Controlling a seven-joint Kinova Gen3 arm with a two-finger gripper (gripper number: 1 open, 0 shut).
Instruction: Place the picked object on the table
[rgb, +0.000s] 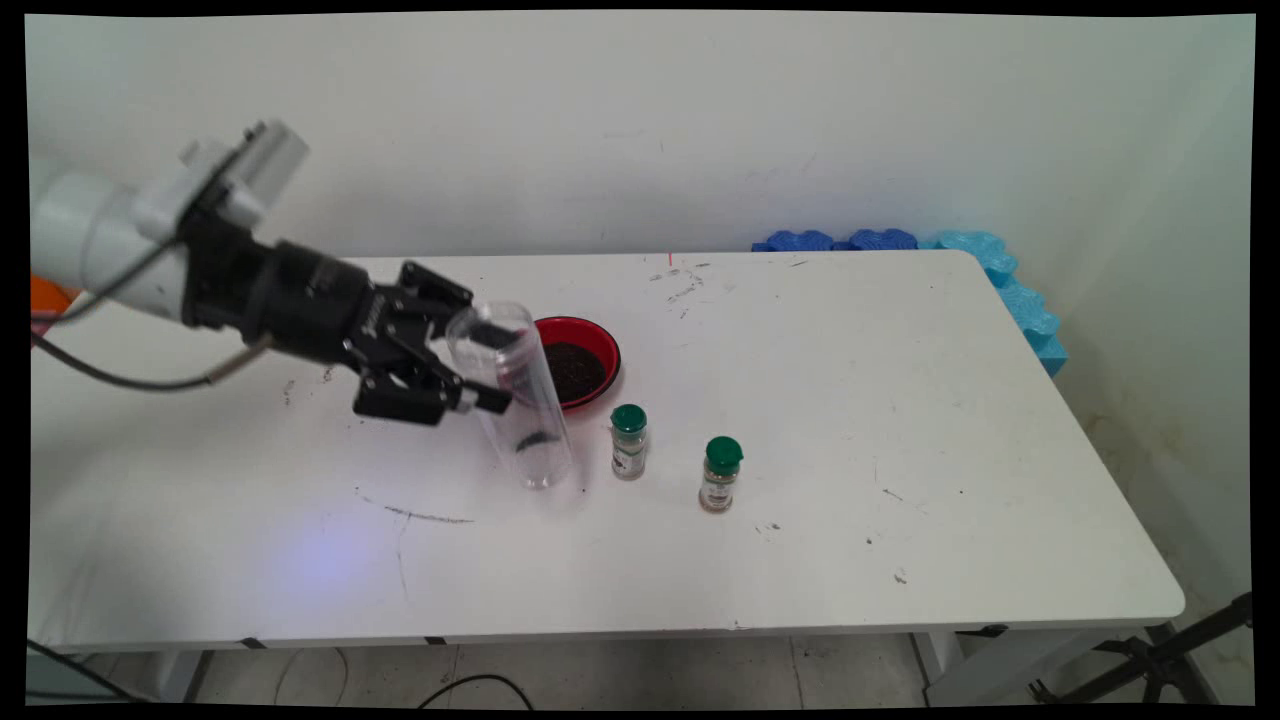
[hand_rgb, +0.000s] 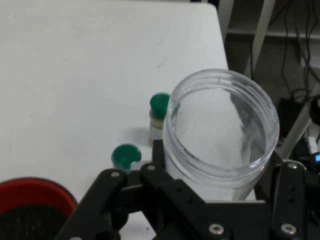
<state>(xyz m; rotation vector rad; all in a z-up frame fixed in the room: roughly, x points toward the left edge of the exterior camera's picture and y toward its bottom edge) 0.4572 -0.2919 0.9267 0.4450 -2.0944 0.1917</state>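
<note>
At the table's centre-left I see my gripper (rgb: 470, 365) with its fingers closed narrowly around a tall clear plastic jar (rgb: 510, 395), which tilts with its open mouth towards the arm and its base on or just above the table (rgb: 900, 450). Just beyond the jar, at about 1 o'clock, a red bowl (rgb: 600, 345) of dark grains sits partly hidden behind it, and two green-capped spice bottles (rgb: 628, 441) stand at its 3 o'clock; from the hand view the jar covers part of one bottle, and I cannot tell whether its base truly touches the tabletop

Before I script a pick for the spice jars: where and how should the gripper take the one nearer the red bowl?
Probably the glass body of the left spice jar, just below its green cap, coming down from above. It stands upright, its neighbour stands apart, and the red bowl lies behind. The gripper already holds the clear jar.
</note>
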